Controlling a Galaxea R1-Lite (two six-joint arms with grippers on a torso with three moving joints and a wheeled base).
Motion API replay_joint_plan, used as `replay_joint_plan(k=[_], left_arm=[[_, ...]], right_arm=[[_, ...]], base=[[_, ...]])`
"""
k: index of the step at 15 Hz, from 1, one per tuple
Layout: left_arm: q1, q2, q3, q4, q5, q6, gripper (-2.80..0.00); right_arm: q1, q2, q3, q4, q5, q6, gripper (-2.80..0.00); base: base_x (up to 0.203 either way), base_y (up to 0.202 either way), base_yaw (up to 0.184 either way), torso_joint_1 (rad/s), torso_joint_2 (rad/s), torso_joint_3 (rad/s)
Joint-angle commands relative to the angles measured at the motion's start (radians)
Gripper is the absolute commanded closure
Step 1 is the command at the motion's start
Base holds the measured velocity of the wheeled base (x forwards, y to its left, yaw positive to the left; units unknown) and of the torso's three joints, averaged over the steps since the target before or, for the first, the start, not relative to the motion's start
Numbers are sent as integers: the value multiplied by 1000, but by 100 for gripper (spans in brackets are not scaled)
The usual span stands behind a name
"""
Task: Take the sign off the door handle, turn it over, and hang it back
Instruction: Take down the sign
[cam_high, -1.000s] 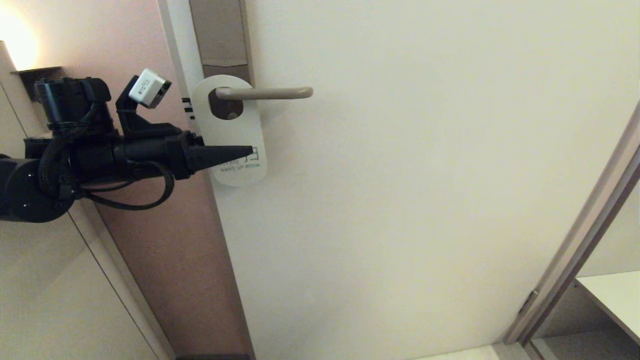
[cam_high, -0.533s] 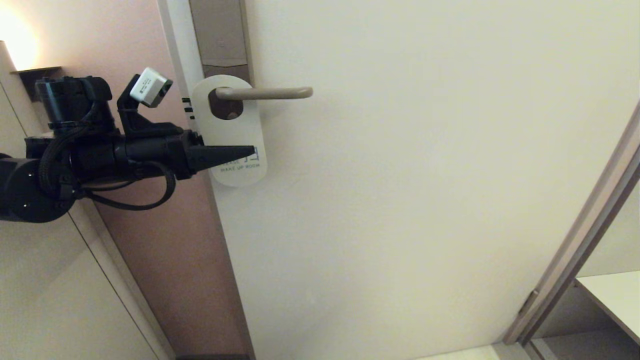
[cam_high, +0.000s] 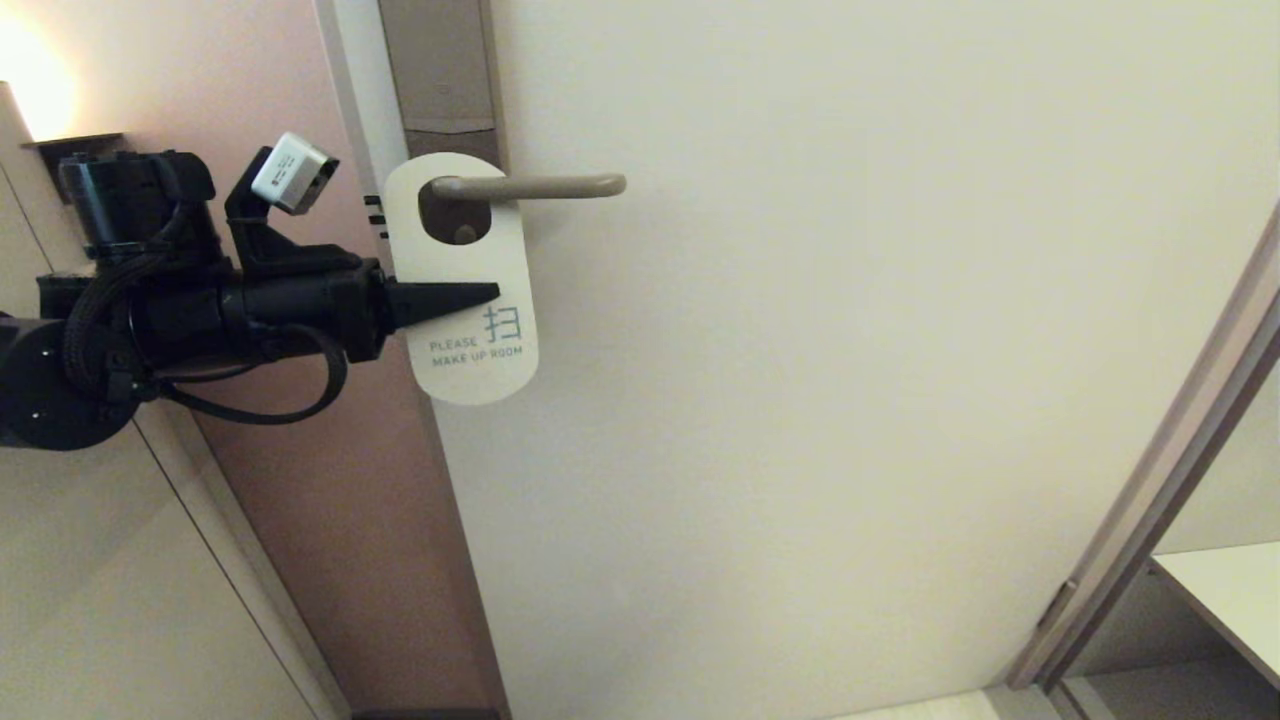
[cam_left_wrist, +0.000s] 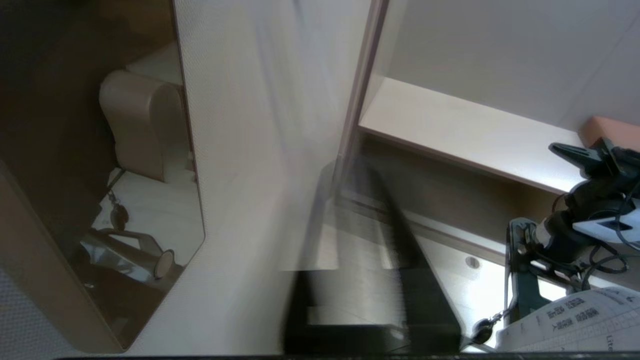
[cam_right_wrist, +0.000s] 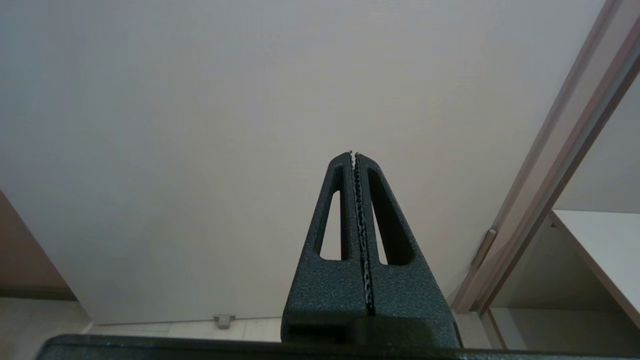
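The sign (cam_high: 470, 340) hangs by its oval hole on the door handle (cam_high: 540, 186), white face out, reading "PLEASE MAKE UP ROOM". Its lower end is tilted away from the door. My left gripper (cam_high: 490, 291) reaches in from the left at the sign's mid-height and is shut on the sign; one black finger lies across the front face and the other is hidden behind. In the left wrist view the sign (cam_left_wrist: 235, 150) is a white textured sheet beside my blurred left gripper (cam_left_wrist: 355, 175). My right gripper (cam_right_wrist: 353, 152) is shut and empty, pointing at the bare door.
The cream door (cam_high: 850, 350) fills most of the head view, with the tall backplate (cam_high: 440, 60) above the handle. A pinkish wall panel (cam_high: 330, 480) runs left of the door edge. A door frame (cam_high: 1150, 520) and a white shelf (cam_high: 1230, 590) stand at the right.
The left gripper has shut on the sign and drawn back slightly left. The sign's lower end has swung out from the door, and its text now shows below the finger.
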Motion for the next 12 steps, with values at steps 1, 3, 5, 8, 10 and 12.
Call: replay_joint_plan(k=[1,3,5,8,10,12], left_arm=[[-3,-15,1,-1,3,-2,0],[-13,-25,1,-1,37,-2,0],[-17,-28,1,-1,61,-2,0],[-44,-38,1,0,120,-2,0],[-63,-43,3,2,157,2,0],[-75,-46,9,3,184,5,0]], right_arm=[[1,0,0,0,1,0,0],[0,0,0,0,1,0,0],[1,0,0,0,1,0,0],[-1,0,0,0,1,0,0],[-1,0,0,0,1,0,0],[0,0,0,0,1,0,0]], base=[[0,0,0,0,0,0],[0,0,0,0,0,0],[0,0,0,0,0,0],[0,0,0,0,0,0],[0,0,0,0,0,0],[0,0,0,0,0,0]])
